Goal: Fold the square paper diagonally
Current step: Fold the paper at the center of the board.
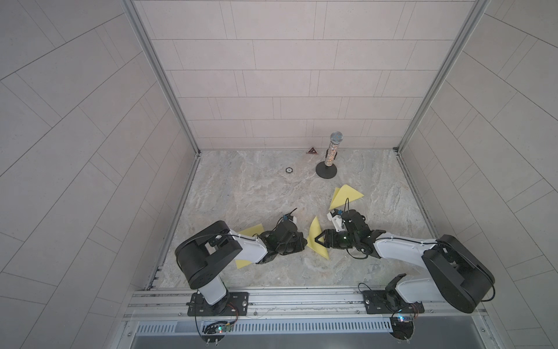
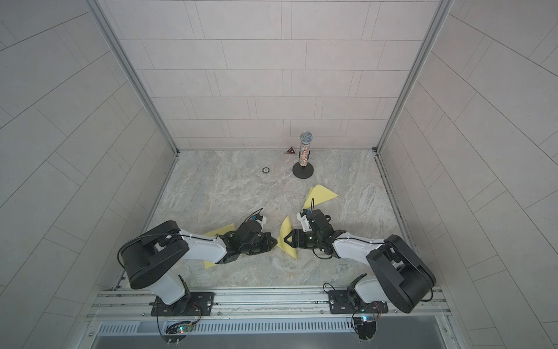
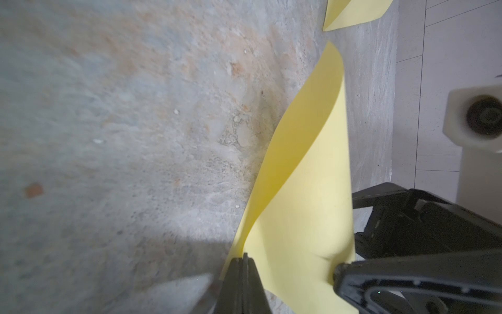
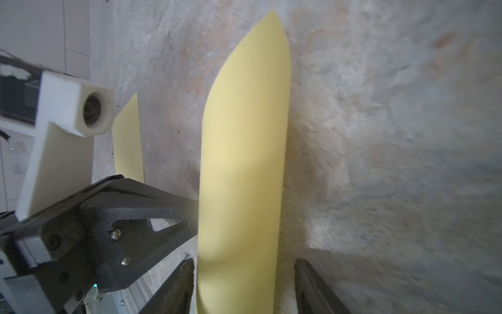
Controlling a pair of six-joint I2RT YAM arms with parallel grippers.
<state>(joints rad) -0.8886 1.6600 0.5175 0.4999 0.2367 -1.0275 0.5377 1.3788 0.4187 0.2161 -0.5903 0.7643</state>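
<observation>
The square paper (image 1: 314, 229) (image 2: 285, 226) is pale yellow and stands curled up off the marble table between the two grippers. My left gripper (image 1: 305, 241) (image 2: 275, 241) (image 3: 241, 261) is shut, pinching the paper (image 3: 304, 190) at its near left edge. My right gripper (image 1: 317, 240) (image 2: 287, 240) (image 4: 244, 285) is open. Its fingers (image 4: 179, 285) stand either side of the bowed sheet (image 4: 244, 136), with a clear gap on one side. The sheet's lower end shows on the near side of the jaws.
A folded yellow sheet (image 1: 345, 195) (image 2: 320, 193) (image 3: 353, 13) lies behind the right arm. Another yellow sheet (image 1: 252, 231) (image 4: 127, 141) lies under the left arm. A glittery microphone on a round stand (image 1: 330, 157), a small triangle (image 1: 311, 151) and a small disc (image 1: 289, 170) sit at the back.
</observation>
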